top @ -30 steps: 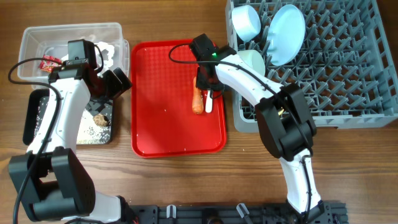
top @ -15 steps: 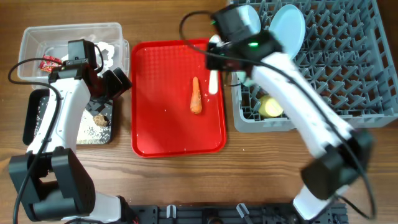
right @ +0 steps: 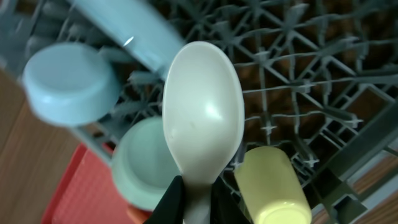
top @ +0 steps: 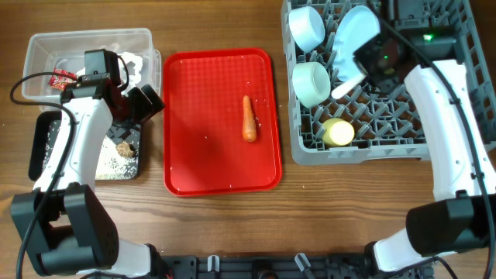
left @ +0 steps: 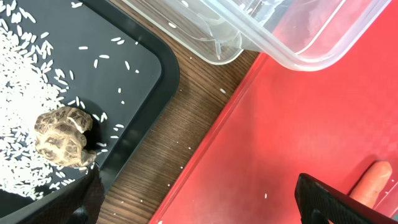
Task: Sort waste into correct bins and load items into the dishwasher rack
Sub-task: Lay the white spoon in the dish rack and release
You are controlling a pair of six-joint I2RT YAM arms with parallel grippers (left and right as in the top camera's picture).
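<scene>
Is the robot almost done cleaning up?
Nearly. Done: the plate, both bowls and the yellow cup sit in the rack; rice and the brown scrap lie in the black tray. In hand: the right gripper holds the white spoon over the rack. Left: the carrot on the red tray.

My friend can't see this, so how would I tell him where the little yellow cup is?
Find the big grey dishwasher rack on the right of the table. In its left part, near the front edge, sits the yellow cup, small and round. The bowls and plate nearby are pale blue; only the cup is yellow.
</scene>
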